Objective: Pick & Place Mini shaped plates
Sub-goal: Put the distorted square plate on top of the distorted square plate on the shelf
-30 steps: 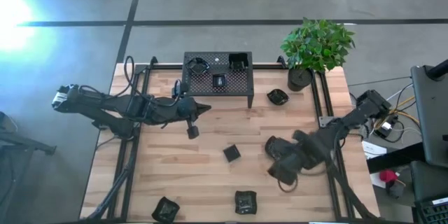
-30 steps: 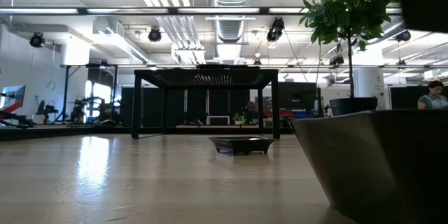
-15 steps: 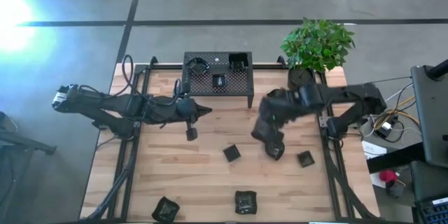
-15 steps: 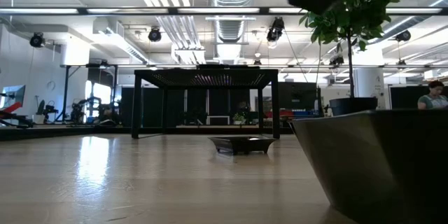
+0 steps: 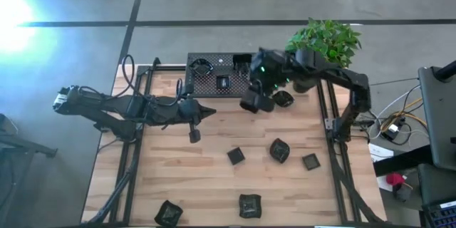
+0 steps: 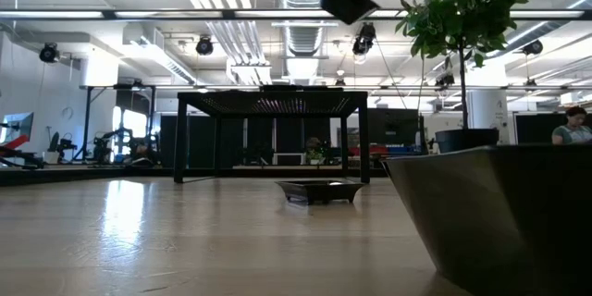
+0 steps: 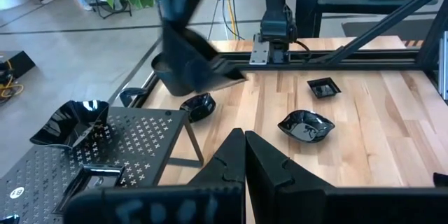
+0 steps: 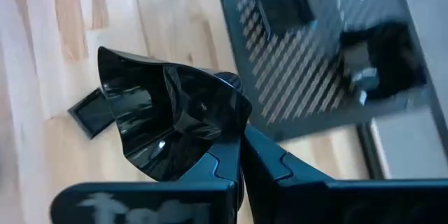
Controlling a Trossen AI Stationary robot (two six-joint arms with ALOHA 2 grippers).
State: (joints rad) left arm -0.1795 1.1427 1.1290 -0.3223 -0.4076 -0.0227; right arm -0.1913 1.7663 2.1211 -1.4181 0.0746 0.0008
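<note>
1. Two dark robot arms work over a pale wooden surface (image 5: 214,178) in the high view; the left arm lies across the left-centre of the frame.
2. Its left hand (image 5: 208,112) sits just left of the middle with both fingers pressed together and nothing between them, seen the same way in the left wrist view (image 7: 243,155).
3. Just below that hand, a small dark square dish (image 5: 195,135) lies on the wood.
4. At upper centre stands a black perforated metal rack with legs (image 5: 221,84), carrying three small dark dishes (image 5: 223,83) on top.
5. Loose tiny near-black plates (image 5: 236,156) are scattered across the lower half of the frame, two more near the bottom edge.
6. Right of the rack's corner, the right hand (image 5: 258,100) is clamped on a glossy black four-cornered plate with a wavy raised rim (image 8: 168,122), held above the surface; the low view shows it high in the air at upper centre (image 6: 347,0).
7. Just right of that hand, another rounded dark dish (image 5: 284,99) rests on the wood.
8. At upper right stands a green leafy plant in a dark pot (image 5: 322,46).
</note>
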